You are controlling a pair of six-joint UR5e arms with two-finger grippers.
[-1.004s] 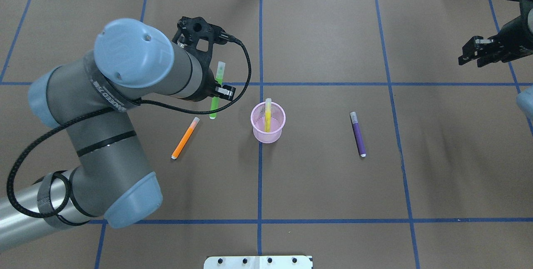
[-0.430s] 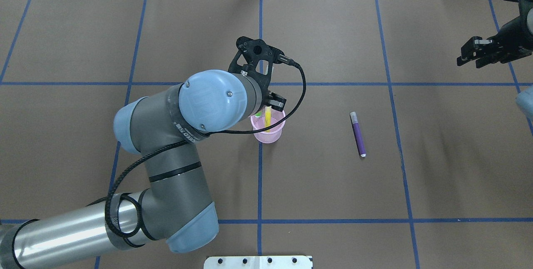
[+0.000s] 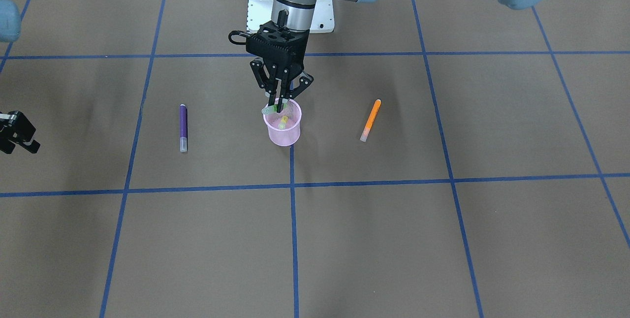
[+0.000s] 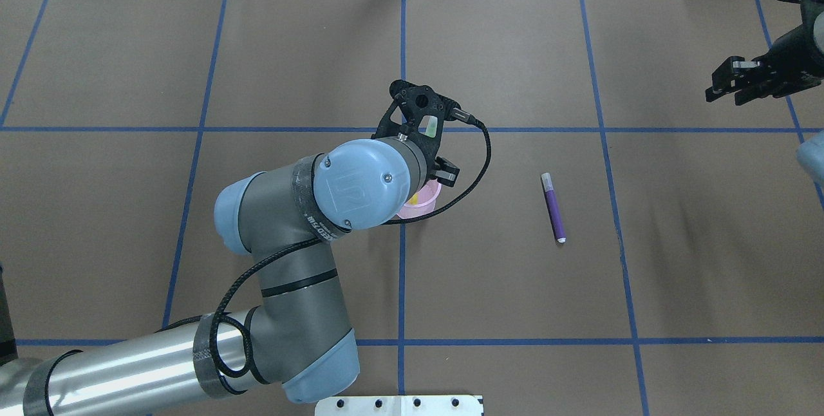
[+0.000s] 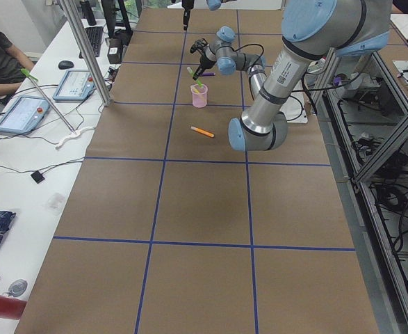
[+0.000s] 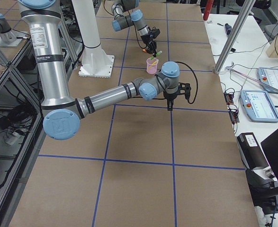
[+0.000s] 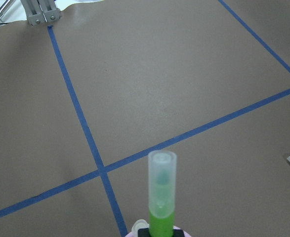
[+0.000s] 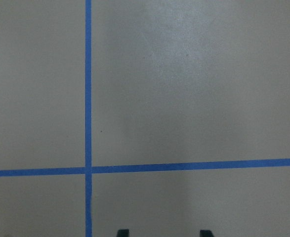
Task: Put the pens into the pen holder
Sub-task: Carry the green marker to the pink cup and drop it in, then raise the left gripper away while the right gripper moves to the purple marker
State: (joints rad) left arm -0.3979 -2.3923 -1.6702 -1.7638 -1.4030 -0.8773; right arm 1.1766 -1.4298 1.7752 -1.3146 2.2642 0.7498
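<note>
**Front-facing view:** at centre, the left gripper stands over the pink pen holder, its jaws pinching the green pen, which tilts at the rim. A yellow pen is inside, the purple pen lies at left and the orange pen at right. **Overhead view:** the right gripper hovers at the upper right edge, well apart from the pens. **Right wrist view:** its jaws are spread above the bare brown table.

our left arm reaches to mid-table, left gripper pointing down, jaws pinched on the green pen; our right gripper hovers far right, jaws apart.
</note>
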